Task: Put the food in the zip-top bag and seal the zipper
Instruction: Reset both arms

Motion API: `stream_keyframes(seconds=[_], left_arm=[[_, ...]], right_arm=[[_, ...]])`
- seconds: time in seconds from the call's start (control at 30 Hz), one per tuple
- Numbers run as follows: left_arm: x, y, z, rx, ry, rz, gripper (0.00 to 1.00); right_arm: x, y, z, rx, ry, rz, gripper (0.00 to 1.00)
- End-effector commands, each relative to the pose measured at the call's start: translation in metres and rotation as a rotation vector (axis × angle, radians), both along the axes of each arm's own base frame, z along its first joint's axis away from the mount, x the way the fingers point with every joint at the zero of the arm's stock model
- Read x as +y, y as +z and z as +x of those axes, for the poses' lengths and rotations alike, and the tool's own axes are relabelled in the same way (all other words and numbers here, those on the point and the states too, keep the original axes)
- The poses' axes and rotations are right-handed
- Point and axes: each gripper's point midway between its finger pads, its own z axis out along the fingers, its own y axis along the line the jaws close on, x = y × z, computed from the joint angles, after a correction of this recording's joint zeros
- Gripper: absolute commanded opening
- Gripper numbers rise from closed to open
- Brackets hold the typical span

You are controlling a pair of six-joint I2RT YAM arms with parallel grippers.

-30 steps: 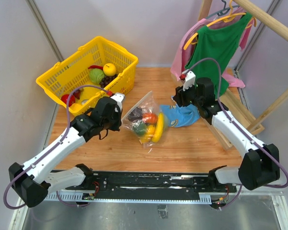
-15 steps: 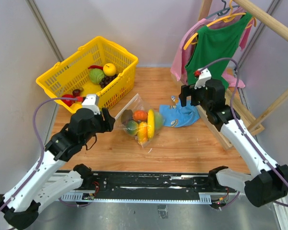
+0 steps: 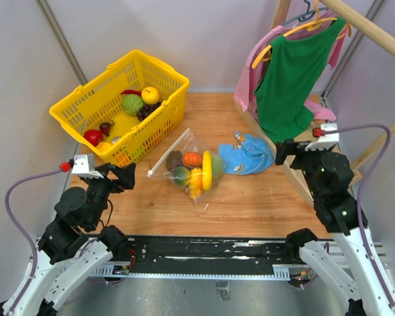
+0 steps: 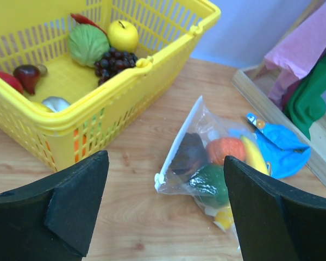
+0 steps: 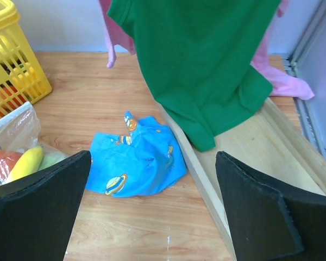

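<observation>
The zip-top bag (image 3: 187, 168) lies on the wooden table with an orange (image 3: 192, 158), a banana (image 3: 207, 169), a dark purple fruit (image 3: 174, 160) and a green one (image 3: 180, 175) inside. Its zipper (image 3: 166, 155) runs along the left edge, facing the basket. In the left wrist view the zipper (image 4: 179, 138) looks pressed together, and the bag (image 4: 206, 157) lies ahead of the jaws. My left gripper (image 3: 122, 176) is open, well back from the bag, holding nothing. My right gripper (image 3: 286, 153) is open at the right, raised above the blue cloth (image 5: 136, 160).
A yellow mesh basket (image 3: 85, 99) at the back left holds a cabbage (image 3: 132, 104), a yellow fruit (image 3: 150, 95), grapes and red pieces. The blue cloth (image 3: 250, 155) lies right of the bag. A green shirt (image 3: 293, 72) hangs on a wooden rack (image 3: 296, 181) at the right.
Both grippers opened, and the left one let go of the bag. Both arms drew back toward the near edge, left arm to the left, right arm to the right. The bag settled flat.
</observation>
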Motion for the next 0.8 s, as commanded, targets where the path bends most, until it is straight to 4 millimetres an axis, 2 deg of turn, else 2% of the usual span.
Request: stream_keyframes(seconds=[0.0, 0.13, 0.2, 0.27, 0.37, 0.5, 0.77], left_arm=[[0.023, 0.010, -0.004, -0.081, 0.085, 0.017, 0.92], [0.025, -0.006, -0.008, -0.077, 0.095, -0.038, 0.95], [0.026, -0.011, -0.010, -0.085, 0.097, -0.088, 0.99], [0.027, -0.014, -0.012, -0.098, 0.099, -0.126, 0.99], [0.029, -0.013, -0.015, -0.114, 0.103, -0.137, 0.99], [0.023, -0.015, -0.012, -0.104, 0.081, -0.124, 0.99], [0.010, -0.019, -0.006, -0.091, 0.030, -0.081, 0.99]], right_arm=[[-0.029, -0.014, -0.025, 0.019, -0.102, -0.035, 0.98], [-0.035, -0.016, -0.039, -0.002, -0.084, -0.083, 0.98], [-0.032, -0.023, -0.040, 0.007, -0.063, -0.095, 0.98], [-0.027, -0.034, -0.041, 0.035, -0.030, -0.110, 0.98], [-0.029, -0.049, -0.042, 0.072, -0.031, -0.129, 0.98], [-0.027, -0.056, -0.042, 0.073, -0.029, -0.116, 0.98], [-0.030, -0.059, -0.042, 0.076, -0.044, -0.125, 0.98]])
